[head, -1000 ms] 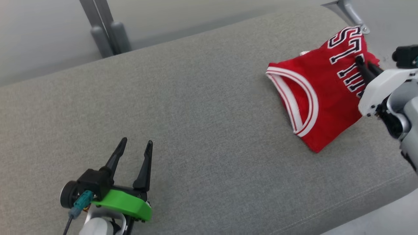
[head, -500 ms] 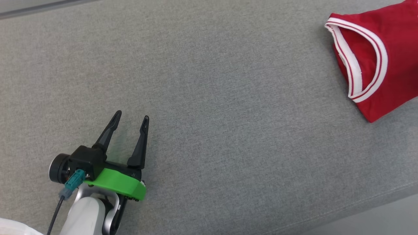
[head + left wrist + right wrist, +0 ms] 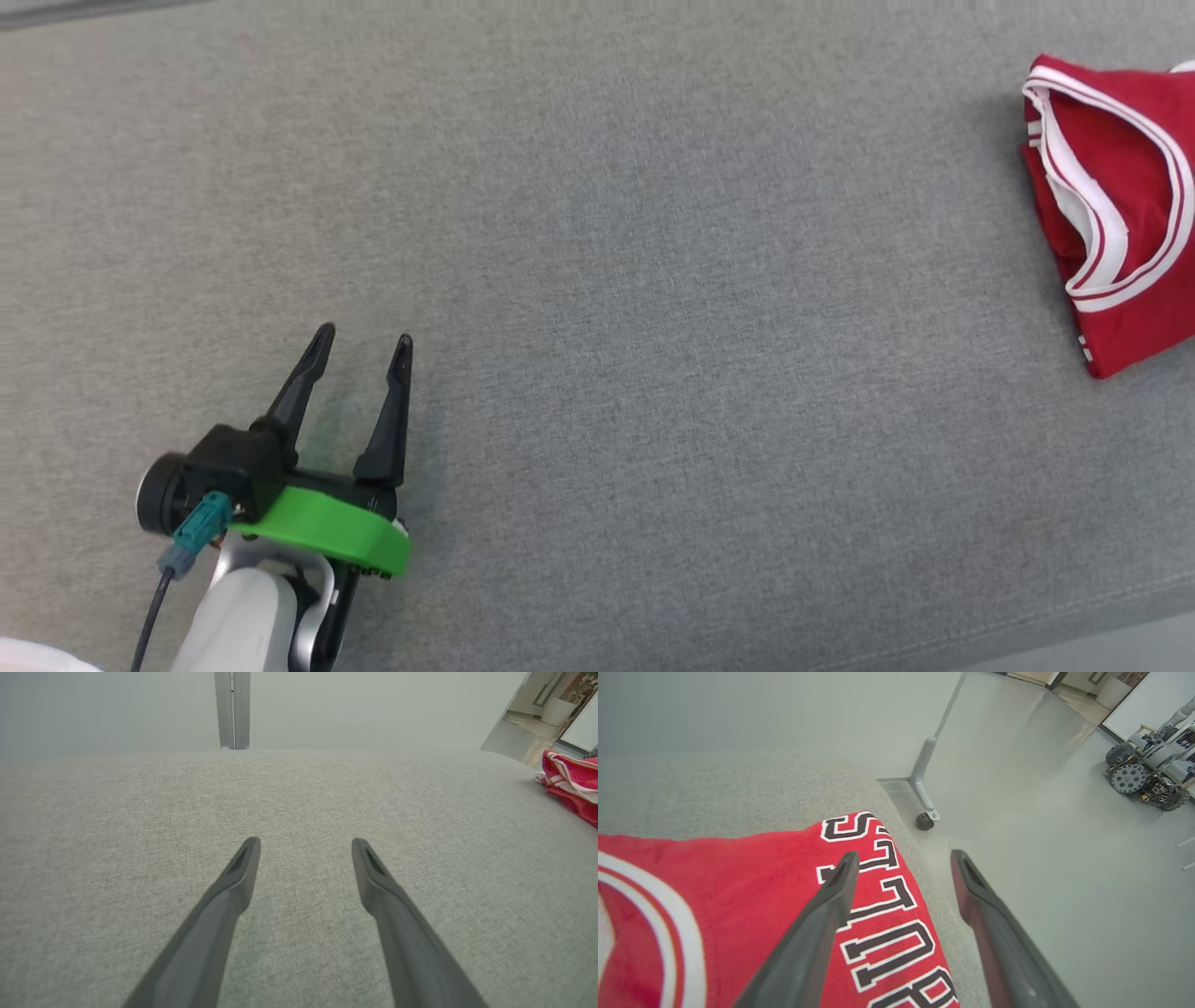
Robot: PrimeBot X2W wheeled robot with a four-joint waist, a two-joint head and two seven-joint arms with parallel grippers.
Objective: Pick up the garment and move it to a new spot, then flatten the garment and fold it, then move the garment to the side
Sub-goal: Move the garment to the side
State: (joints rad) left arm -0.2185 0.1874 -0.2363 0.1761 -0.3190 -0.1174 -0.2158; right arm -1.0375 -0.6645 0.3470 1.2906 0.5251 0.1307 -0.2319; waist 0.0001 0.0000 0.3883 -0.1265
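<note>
At the near left, the left gripper (image 3: 364, 334) is held low over the grey upholstered surface (image 3: 653, 280). Its two dark fingers are spread wide, nothing is held between them, and they point away toward the far side. A broad stretch of bare grey fabric is seen between this gripper and the task's thing.

The garment (image 3: 1134, 327), a red jersey with white trim and black-and-white lettering, is found at the right end of the surface, close to its right edge and well apart from the left gripper. It lies as a compact, layered bundle, not spread out, so it is judged to be folded.

The right gripper (image 3: 905, 854) is seen above the lettered part of the garment. Its fingers are parted and no cloth is caught between them. One finger is over the red fabric and the other is beyond the cushion's edge, over the floor (image 3: 1041, 812).

Farther off, a caster leg (image 3: 924, 788) and a wheeled machine (image 3: 1143, 774) are seen on the floor.

Picking up, flattening and folding are judged done, and the garment appears set aside. Little seems left beyond drawing the right arm clear.
</note>
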